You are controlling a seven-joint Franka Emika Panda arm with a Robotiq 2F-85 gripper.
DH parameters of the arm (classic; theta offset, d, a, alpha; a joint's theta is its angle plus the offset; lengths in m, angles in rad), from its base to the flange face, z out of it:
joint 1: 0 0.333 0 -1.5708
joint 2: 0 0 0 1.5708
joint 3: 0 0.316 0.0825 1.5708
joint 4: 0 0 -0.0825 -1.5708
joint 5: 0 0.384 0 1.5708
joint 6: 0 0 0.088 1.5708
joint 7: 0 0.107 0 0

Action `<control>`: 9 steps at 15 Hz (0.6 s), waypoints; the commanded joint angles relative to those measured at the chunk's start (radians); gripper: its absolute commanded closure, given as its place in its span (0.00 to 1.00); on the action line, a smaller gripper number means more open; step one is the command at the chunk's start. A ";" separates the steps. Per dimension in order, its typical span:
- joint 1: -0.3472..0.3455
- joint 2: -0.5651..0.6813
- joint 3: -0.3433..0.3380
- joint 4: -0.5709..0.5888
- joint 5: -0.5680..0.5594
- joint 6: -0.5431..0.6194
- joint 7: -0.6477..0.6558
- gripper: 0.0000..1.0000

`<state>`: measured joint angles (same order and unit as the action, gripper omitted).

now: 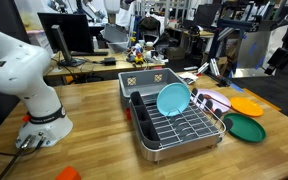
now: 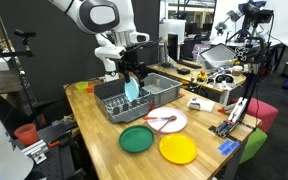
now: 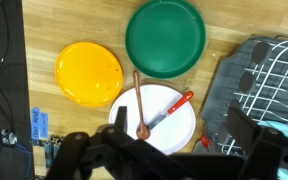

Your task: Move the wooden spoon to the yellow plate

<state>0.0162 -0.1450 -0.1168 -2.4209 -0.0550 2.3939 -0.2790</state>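
The gripper [image 3: 169,160] fills the near edge of the wrist view, its two dark fingers spread wide with nothing between them. Just beyond it the wooden spoon [image 3: 139,105] lies on the white plate [image 3: 174,135] beside a red-handled utensil [image 3: 174,107], its long axis running near to far, with the wider end towards the claw. The yellow plate [image 3: 89,73] sits just left of the far handle tip, so the pinch should probably close across the handle, followed by a short carry left.

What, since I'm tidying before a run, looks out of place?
Nothing spilled or broken. The wooden spoon lies on the white plate beside a red-handled utensil, handle overhanging the rim; the yellow plate is bare.
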 commanded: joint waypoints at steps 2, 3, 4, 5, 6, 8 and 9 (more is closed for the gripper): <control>-0.004 0.106 0.044 0.043 0.030 0.008 0.042 0.00; -0.006 0.137 0.053 0.051 0.016 0.033 0.062 0.00; -0.009 0.169 0.060 0.062 -0.005 0.050 0.081 0.00; -0.010 0.199 0.065 0.075 -0.020 0.070 0.098 0.00; -0.011 0.232 0.067 0.090 -0.036 0.086 0.115 0.00; -0.013 0.298 0.062 0.126 -0.070 0.127 0.144 0.00; -0.016 0.324 0.067 0.144 -0.044 0.134 0.129 0.00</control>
<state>0.0190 0.1083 -0.0635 -2.3320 -0.0926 2.5015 -0.1627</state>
